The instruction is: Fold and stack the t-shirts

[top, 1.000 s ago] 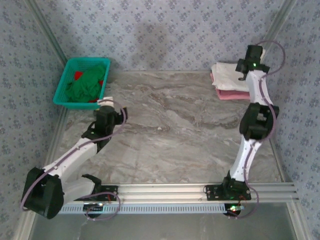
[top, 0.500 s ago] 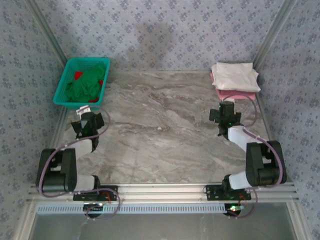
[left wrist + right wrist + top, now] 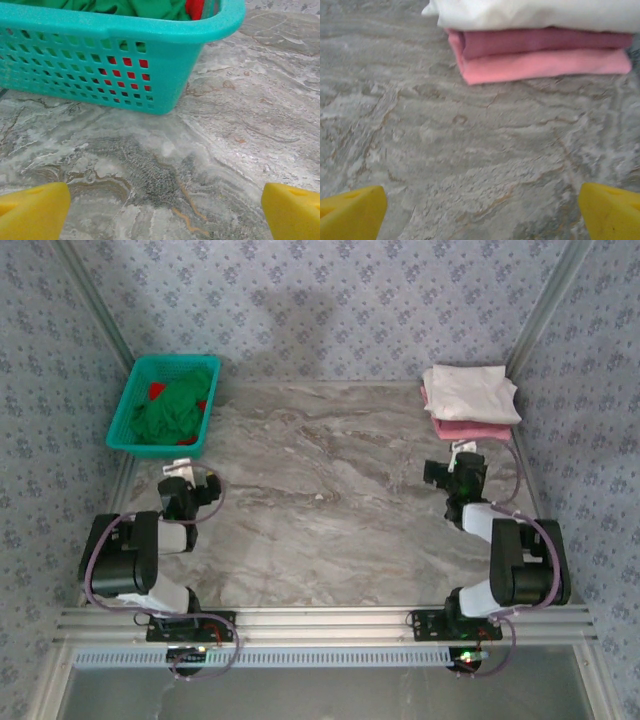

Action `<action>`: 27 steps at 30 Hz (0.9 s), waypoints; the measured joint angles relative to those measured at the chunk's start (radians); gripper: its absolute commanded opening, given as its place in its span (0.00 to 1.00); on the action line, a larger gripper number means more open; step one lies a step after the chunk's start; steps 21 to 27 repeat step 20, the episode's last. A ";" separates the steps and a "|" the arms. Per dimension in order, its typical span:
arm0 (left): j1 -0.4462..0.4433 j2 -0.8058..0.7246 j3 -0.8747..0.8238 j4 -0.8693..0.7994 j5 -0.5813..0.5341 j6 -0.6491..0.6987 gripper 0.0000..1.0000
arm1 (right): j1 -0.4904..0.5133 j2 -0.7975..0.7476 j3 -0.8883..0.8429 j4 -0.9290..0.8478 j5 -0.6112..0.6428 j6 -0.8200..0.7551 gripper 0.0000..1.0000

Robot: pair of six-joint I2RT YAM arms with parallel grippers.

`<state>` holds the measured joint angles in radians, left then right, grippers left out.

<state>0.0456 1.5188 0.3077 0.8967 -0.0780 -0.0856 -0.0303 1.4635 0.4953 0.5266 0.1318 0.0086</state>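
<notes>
— Which step are you on?
— The last, I judge. The cream-white t-shirt (image 3: pixel 468 390) lies folded on top of the folded pink t-shirt (image 3: pixel 470 430), at the far right corner of the desk (image 3: pixel 330 510).
— And your grippers?
— My left gripper (image 3: pixel 165 210) and right gripper (image 3: pixel 482 210) are both spread wide and hold nothing.
— Next?
— Perhaps nothing. If the green cloth (image 3: pixel 165 415) in the teal basket (image 3: pixel 100 60) counts as a shirt, my left must reach over the rim.

one white t-shirt (image 3: pixel 468 392), one pink t-shirt (image 3: pixel 470 429), one teal basket (image 3: pixel 170 55).
</notes>
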 measured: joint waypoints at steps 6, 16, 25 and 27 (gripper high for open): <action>-0.014 0.008 0.073 -0.043 0.006 0.018 0.98 | -0.002 0.028 -0.137 0.219 -0.061 -0.008 1.00; -0.033 0.008 0.084 -0.069 0.003 0.037 0.98 | 0.002 0.059 -0.126 0.281 -0.068 -0.010 1.00; -0.033 0.008 0.084 -0.075 0.002 0.040 0.98 | 0.002 0.059 -0.126 0.283 -0.068 -0.010 1.00; -0.033 0.008 0.084 -0.075 0.002 0.040 0.98 | 0.002 0.059 -0.126 0.283 -0.068 -0.010 1.00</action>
